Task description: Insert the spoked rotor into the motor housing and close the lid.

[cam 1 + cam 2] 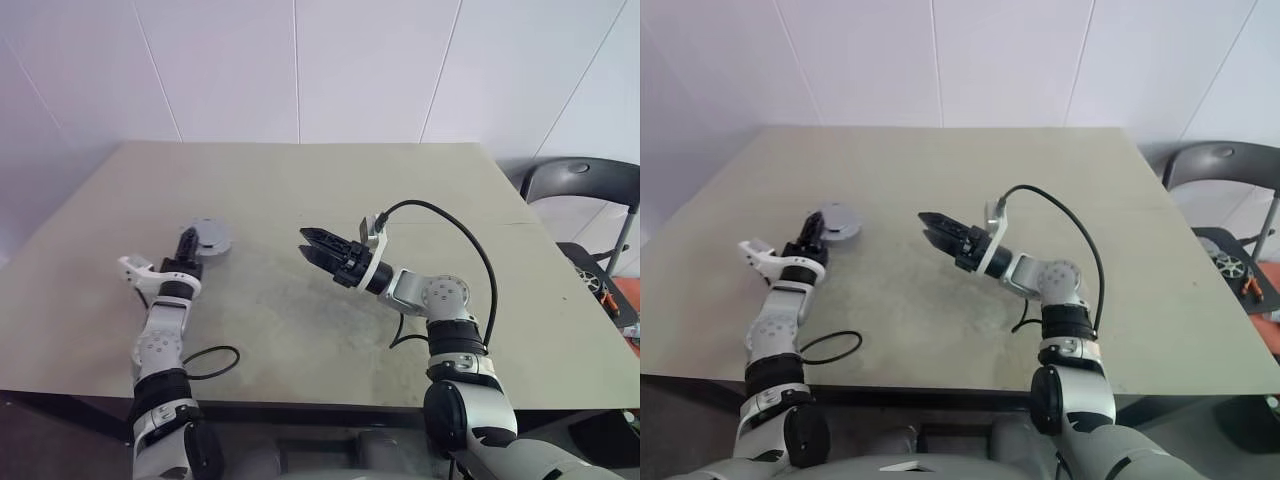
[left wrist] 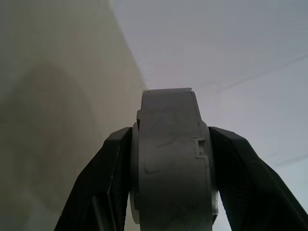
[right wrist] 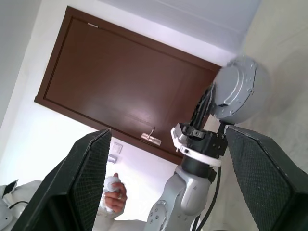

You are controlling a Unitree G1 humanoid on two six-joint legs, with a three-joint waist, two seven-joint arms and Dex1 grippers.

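My left gripper point(image 1: 190, 243) is shut on a grey round motor housing point(image 1: 212, 237) at the left of the table, one black finger on each side of its rim point(image 2: 168, 159). Its flat silvery face, the lid point(image 3: 238, 91), has small dots around the edge and is turned toward my right gripper. The housing's inside and the spoked rotor are hidden. The housing hangs above the table. My right gripper point(image 1: 312, 243) stands open and empty over the middle of the table, pointing left at the housing, a short gap away.
The beige table point(image 1: 330, 190) reaches back to a white wall. A black cable loop point(image 1: 215, 360) lies near the front edge by my left arm. A dark chair point(image 1: 580, 185) stands at the right. A person's hand point(image 3: 113, 192) and a brown door point(image 3: 120, 96) lie beyond my left arm.
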